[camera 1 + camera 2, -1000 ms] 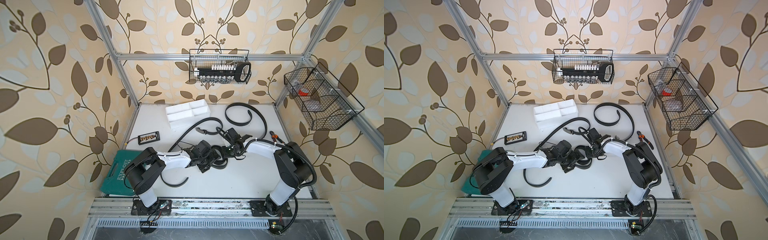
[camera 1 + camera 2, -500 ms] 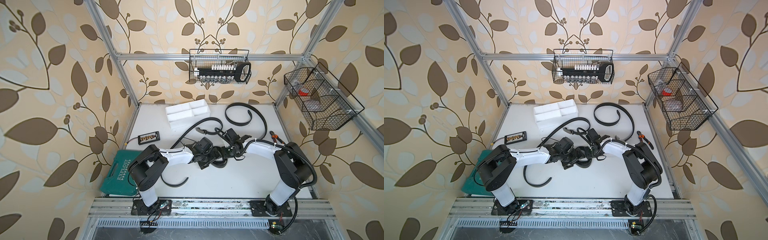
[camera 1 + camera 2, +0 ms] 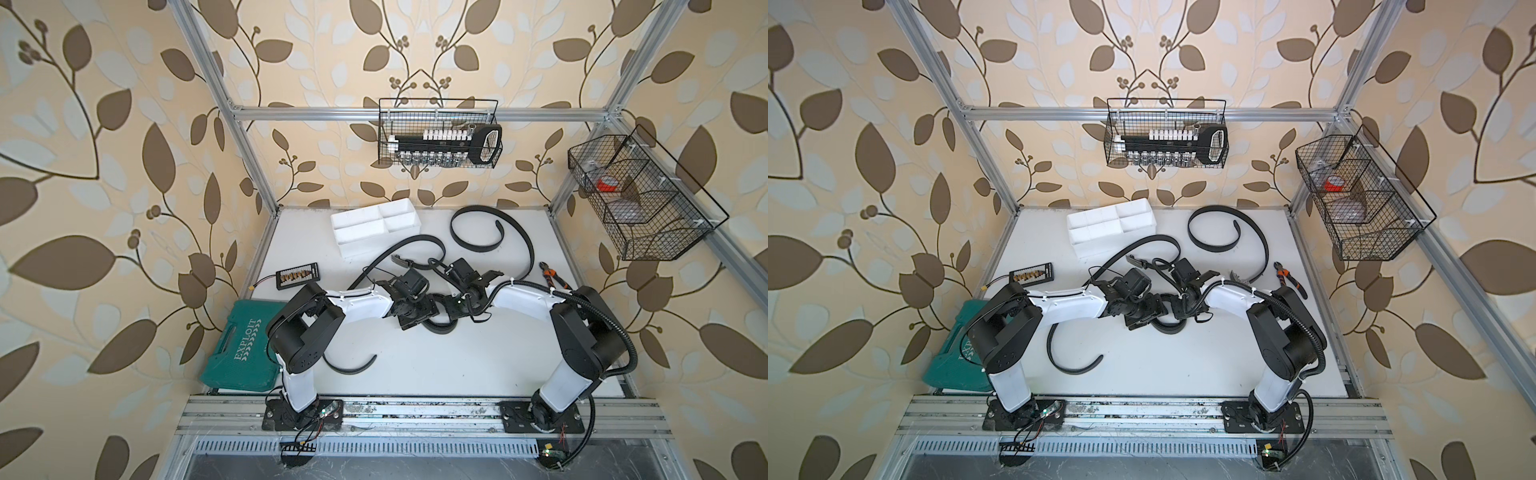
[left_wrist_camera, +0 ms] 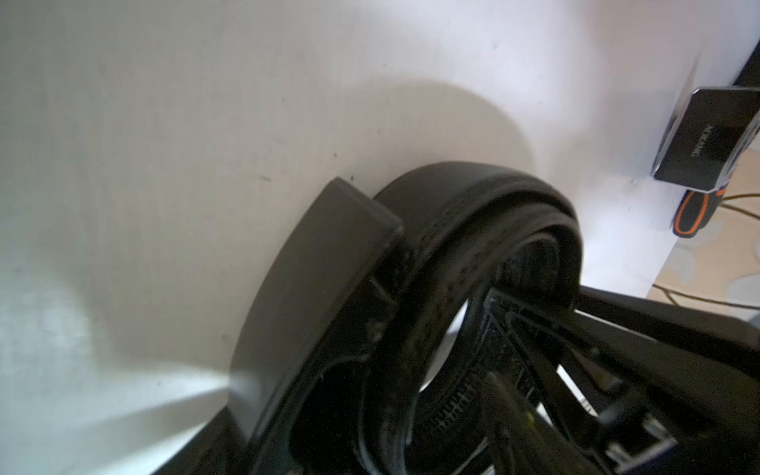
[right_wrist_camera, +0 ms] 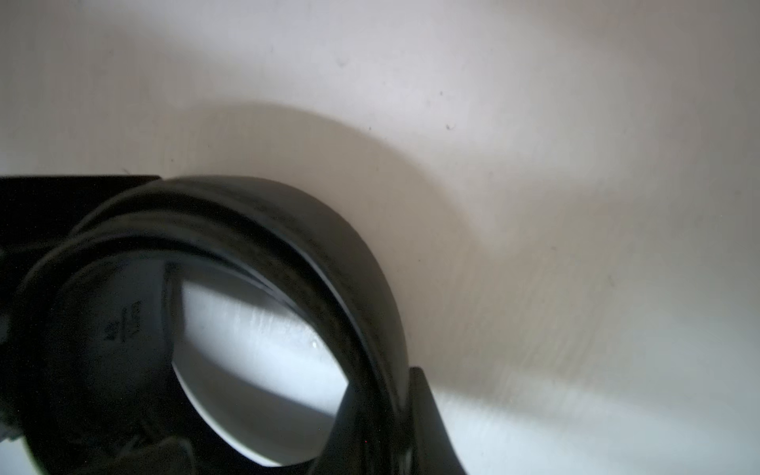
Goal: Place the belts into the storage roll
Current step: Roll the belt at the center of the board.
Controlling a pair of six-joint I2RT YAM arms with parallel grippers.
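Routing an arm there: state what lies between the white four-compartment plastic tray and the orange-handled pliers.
A long black belt curled in an open loop lies between the white plastic tray and the orange-handled pliers; both top views show it.

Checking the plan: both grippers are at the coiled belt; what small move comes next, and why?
Probably close the left gripper on the coiled belt: its finger lies against the coil's outside, the right gripper pinches the wall, and the tray is empty.
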